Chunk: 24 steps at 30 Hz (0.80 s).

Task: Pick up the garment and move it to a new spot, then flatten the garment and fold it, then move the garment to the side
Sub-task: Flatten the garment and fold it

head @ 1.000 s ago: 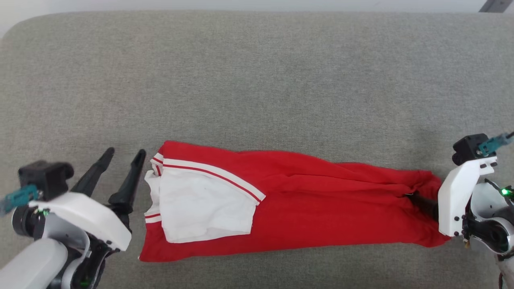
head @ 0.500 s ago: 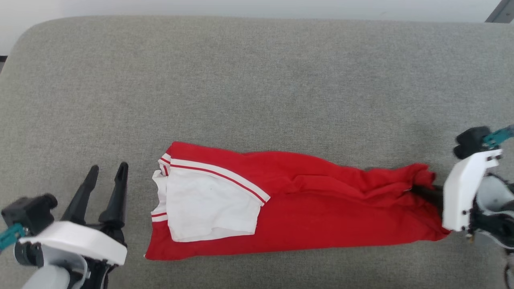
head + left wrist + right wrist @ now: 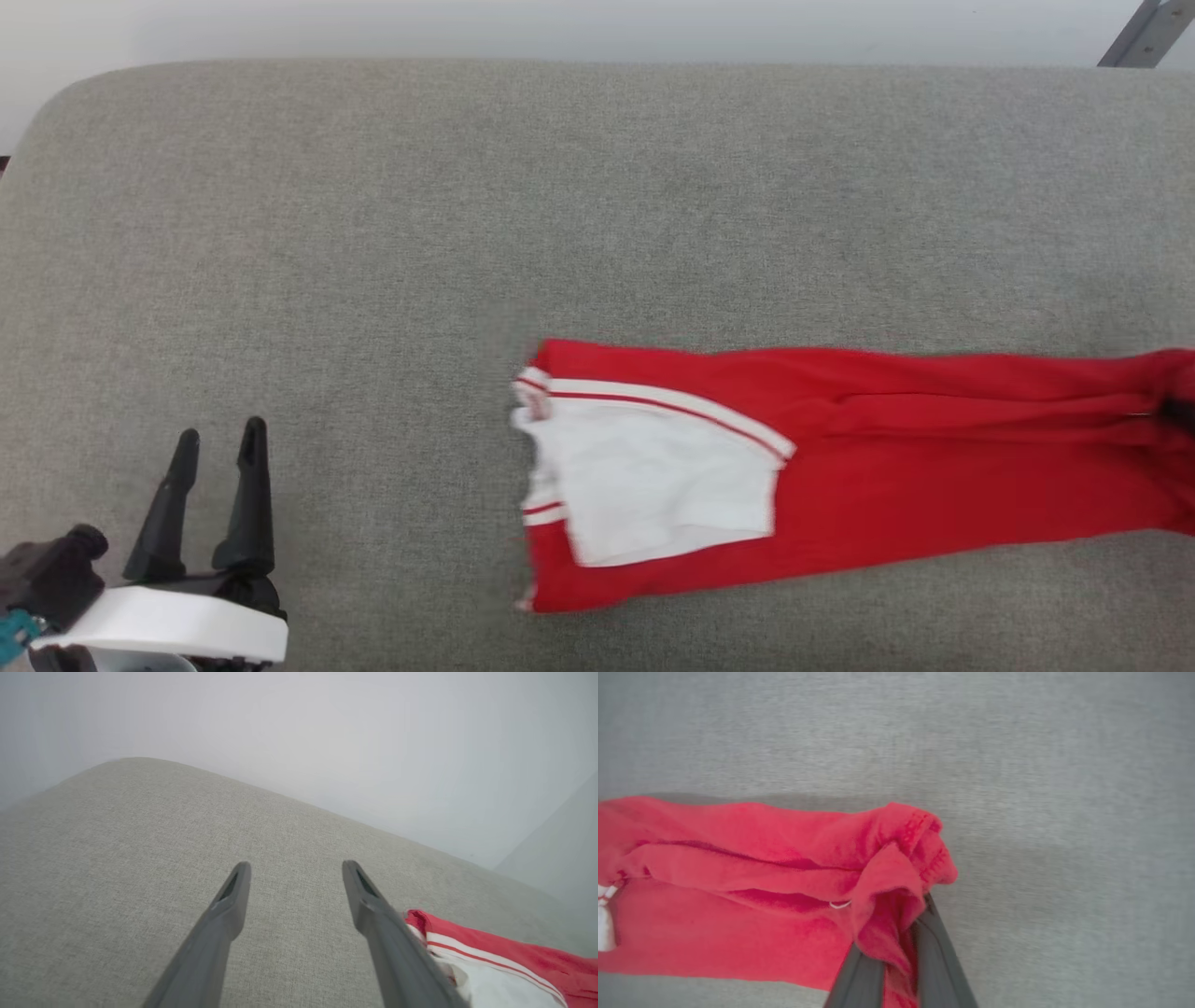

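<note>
The garment, a red jersey folded into a long band, lies stretched across the right half of the grey cushion. Its white sleeve with striped trim rests on top at the left end. My right gripper is shut on the bunched red hem, with cloth draped over both fingers; in the head view a dark bit of it shows at the right edge. My left gripper stands open at the lower left, well apart from the garment. Its fingers hold nothing, with the garment's collar end beside them.
The grey cushion's rounded far edge meets a pale wall. A grey metal bar shows at the top right corner. Bare fabric spreads to the left of and behind the garment.
My right gripper has shut on the hem and pulled the garment rightwards, stretching it taut, and has left the head view's right side. The left gripper has drawn back. The camera has shifted too.
</note>
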Available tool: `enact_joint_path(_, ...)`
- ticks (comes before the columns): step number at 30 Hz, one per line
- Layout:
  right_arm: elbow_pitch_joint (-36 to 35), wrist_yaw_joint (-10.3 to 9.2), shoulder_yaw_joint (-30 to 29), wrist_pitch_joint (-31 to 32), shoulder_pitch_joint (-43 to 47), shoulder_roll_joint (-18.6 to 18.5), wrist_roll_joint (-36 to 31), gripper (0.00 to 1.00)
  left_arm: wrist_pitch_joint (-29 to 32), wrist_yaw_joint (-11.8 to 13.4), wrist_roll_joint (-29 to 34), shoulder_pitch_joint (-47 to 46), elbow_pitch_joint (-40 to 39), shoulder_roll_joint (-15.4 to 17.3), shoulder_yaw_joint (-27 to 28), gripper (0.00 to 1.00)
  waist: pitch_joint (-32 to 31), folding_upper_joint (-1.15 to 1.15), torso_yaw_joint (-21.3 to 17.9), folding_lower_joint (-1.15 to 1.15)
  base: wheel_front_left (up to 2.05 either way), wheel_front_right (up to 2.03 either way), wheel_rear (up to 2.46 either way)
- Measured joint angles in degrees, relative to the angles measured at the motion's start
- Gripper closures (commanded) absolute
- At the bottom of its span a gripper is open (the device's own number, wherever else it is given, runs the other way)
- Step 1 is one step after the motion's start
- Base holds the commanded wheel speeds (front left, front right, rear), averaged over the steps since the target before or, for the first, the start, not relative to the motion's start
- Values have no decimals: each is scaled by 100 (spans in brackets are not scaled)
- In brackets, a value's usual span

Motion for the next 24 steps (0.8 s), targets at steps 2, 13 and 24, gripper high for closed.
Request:
enact_joint_path(2,130,0,-164,3,-4,-104,-157,100,0,-115,79,52,31,-175,126,0,-8,0,-10,0,0,0,0)
enact_joint_path(13,-598,0,-225,511,166,100,-297,100,-1,-527,645,150,237,-853,638,0,-135,0,57,0,0,0,0)
enact_joint_path(24,-1969,-1,881,731,391,961,-405,100,-4,-671,824,136,441,-1068,526,0,-272,0,449,0,0,0,0)
